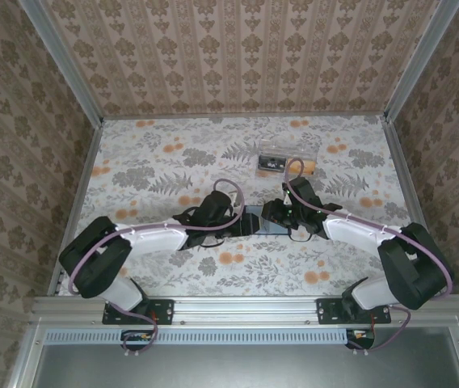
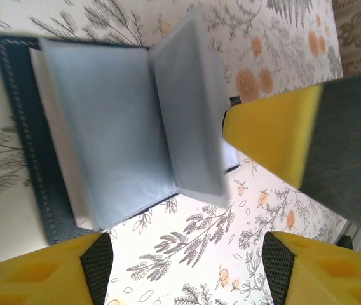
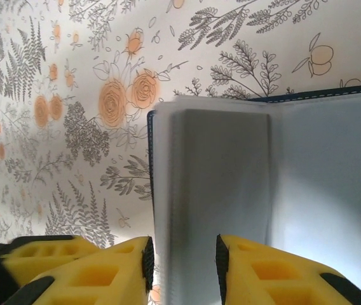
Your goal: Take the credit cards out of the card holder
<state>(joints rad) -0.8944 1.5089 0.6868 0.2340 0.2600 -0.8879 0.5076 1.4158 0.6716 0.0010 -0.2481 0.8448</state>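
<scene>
The card holder (image 1: 254,222) lies spread open on the flowered table between both arms, with a navy rim and greyish inner faces (image 2: 110,127). One grey leaf (image 2: 190,101) stands raised off it. My right gripper (image 3: 183,254) is open at the holder's right end, and that grey leaf (image 3: 222,171) runs through the gap between its pads. One of its yellow fingers (image 2: 276,133) touches the leaf's edge. My left gripper (image 2: 187,254) hovers open at the holder's left end (image 1: 231,221), with bare tablecloth between its fingers. I cannot tell any credit cards apart from the grey leaves.
A clear plastic box (image 1: 282,162) with dark contents sits on the table behind the holder, toward the back. Patterned walls enclose the table on three sides. Tablecloth (image 1: 157,170) stretches out to the left and right of the arms.
</scene>
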